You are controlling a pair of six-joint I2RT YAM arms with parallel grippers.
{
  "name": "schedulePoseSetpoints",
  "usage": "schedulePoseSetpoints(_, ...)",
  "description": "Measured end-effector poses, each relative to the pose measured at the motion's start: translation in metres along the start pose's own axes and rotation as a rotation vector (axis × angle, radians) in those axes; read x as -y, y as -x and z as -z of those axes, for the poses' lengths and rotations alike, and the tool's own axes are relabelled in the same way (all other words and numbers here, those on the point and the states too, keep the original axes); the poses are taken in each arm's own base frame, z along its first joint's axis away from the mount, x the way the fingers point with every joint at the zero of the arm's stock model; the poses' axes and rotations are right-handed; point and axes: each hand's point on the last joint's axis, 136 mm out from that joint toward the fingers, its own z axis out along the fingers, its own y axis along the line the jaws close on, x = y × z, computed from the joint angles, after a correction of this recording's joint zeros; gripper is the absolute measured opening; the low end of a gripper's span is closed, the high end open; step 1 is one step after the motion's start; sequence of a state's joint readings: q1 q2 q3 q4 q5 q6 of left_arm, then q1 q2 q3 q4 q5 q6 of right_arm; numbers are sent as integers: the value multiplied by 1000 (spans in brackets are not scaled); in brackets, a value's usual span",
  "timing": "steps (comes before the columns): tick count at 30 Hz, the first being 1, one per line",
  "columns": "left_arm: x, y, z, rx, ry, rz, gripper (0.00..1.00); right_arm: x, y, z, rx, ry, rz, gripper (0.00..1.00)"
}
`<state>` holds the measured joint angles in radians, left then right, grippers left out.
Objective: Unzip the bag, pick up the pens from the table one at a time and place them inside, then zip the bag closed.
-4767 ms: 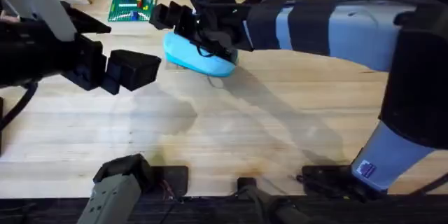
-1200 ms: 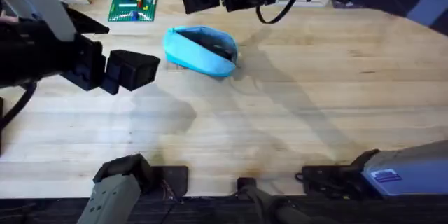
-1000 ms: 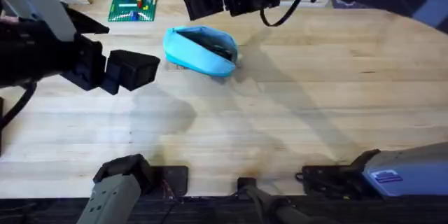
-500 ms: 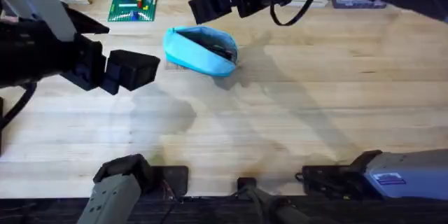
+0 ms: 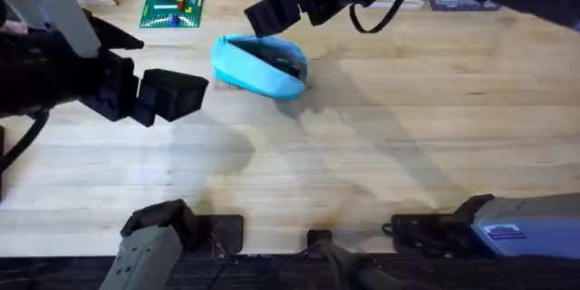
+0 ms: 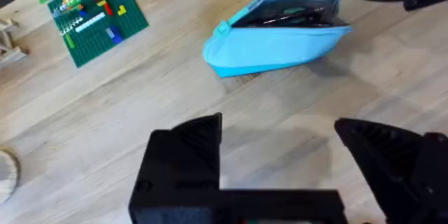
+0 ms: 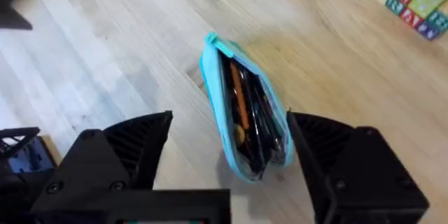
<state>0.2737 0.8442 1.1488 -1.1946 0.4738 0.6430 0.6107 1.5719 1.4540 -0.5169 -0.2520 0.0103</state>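
Since 0.5 s ago the right pincer (image 5: 272,11) has dipped a little lower toward the bag (image 5: 260,65), and the left pincer (image 5: 168,93) has edged slightly toward it too; the bag itself has not shifted.

That bag is a soft, light blue fabric pouch, an elongated oval lying on the pale, plank-grained bench (image 5: 381,145). Its zipper gapes along the top, showing a dark lining. Inside lie the pens (image 7: 253,122), thin dark sticks packed lengthwise, with 1 orange-brown one among them. A small pull tab sticks out at 1 end of the bag.

Both pincers are black, blocky and released, each with its 2 fingers spread wide and nothing between them. From the right wrist camera the bag sits in the gap between that pincer's fingers, below them and apart from both. The left pincer hangs to the near-left of the bag, well apart from it.

A green studded baseplate (image 5: 172,4) with coloured bricks lies beyond the bag toward the far left, near the bench's far edge. Coloured letter blocks (image 7: 418,0) sit farther off past the bag. The wood nearer than the bag is bare and broad.
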Motion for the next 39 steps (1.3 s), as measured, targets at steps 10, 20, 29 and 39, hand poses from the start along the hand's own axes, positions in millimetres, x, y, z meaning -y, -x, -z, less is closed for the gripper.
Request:
schedulePoseSetpoints(10, 3, -1, 0, -3, -14, 3, 994, -33, 32, -3, 132, 48, 215, 997)
schedulePoseSetpoints(20, 11, 0, 0, 12, -57, -3, 994, -52, 42, -12, 186, 66, 397, 997)
schedulePoseSetpoints(29, 13, 0, 0, 10, -65, -3, 994, -61, 24, -37, 135, 120, 528, 997)
schedulePoseSetpoints(39, 21, -4, 1, 4, -105, -48, 994, -67, 17, -47, 129, 172, 588, 998)
